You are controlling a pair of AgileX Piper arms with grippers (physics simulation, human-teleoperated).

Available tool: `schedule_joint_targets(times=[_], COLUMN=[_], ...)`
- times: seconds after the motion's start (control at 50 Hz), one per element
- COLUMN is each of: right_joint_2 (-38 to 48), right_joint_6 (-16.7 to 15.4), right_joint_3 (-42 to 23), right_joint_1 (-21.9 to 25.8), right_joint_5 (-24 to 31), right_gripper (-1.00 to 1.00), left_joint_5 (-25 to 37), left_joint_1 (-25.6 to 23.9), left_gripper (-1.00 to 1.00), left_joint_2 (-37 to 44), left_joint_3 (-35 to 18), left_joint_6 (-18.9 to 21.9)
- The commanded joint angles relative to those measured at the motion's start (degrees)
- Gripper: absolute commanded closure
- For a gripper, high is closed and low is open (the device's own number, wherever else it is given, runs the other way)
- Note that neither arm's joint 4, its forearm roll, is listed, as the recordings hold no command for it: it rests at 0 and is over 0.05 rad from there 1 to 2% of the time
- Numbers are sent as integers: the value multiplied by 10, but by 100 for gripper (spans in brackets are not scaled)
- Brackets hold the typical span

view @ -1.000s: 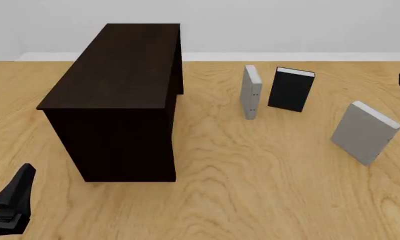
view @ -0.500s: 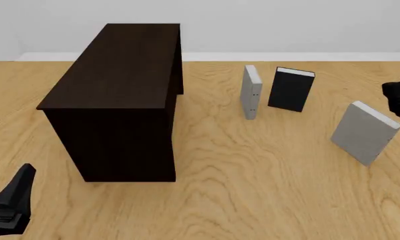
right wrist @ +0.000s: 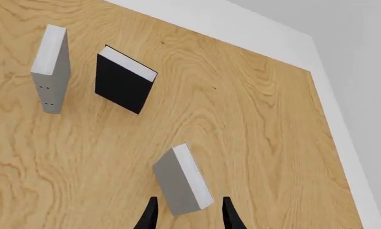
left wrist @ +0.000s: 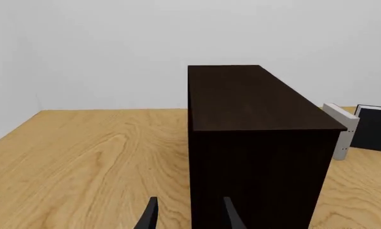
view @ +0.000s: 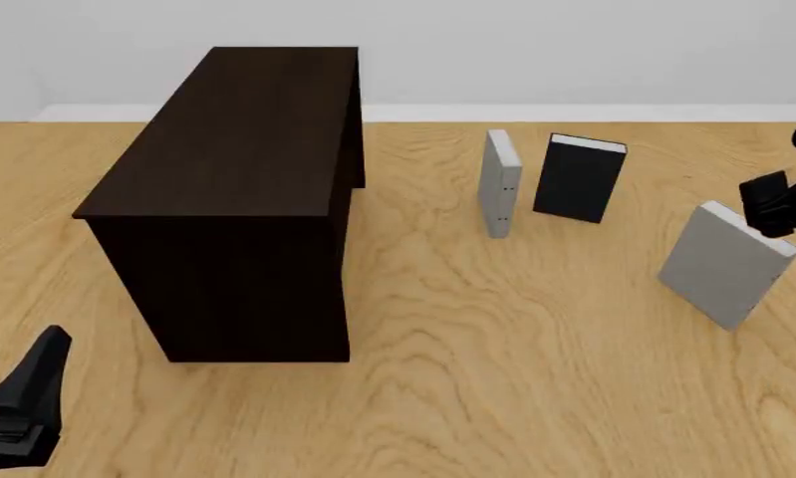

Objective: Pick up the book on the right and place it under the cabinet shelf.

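Front view: the right gripper [view: 774, 204] hangs just above the book [view: 723, 265], which stands tilted on edge, pages up. Right wrist view: parted fingers [right wrist: 150, 215] straddle the book [right wrist: 180, 182], holding nothing. Left wrist view: the left gripper [left wrist: 189, 217], spread and unladen, faces the cabinet [left wrist: 254, 143].

And here we are in a bare simulated test room: a wide light wood-grain surface [view: 504, 329] under plain pale grey walls [view: 504, 50] with a white skirting strip [view: 571, 113], no furnishing but one tall, near-black wooden cabinet [view: 238, 189] and three upright hardcover books.
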Motion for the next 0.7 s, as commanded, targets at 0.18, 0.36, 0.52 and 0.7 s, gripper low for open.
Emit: schedule_joint_targets(times=[0.18, 0.36, 0.52, 0.7], right_joint_2=[75, 117, 149, 186], right_joint_6=[-9, -15, -16, -20], right_joint_3=[0, 0, -3, -7], right_joint_1=[-19, -28, -33, -40], right_joint_5=[-47, -72, -90, -109], right_gripper=[-100, -100, -100, -100], left_joint_5=[1, 1, 1, 1], left_joint_1=[0, 0, 0, 0], left_gripper=[-100, -100, -100, -100], left_joint_2=[-1, 0, 0, 0], left_joint_3=[0, 0, 0, 0], left_joint_6=[0, 0, 0, 0])
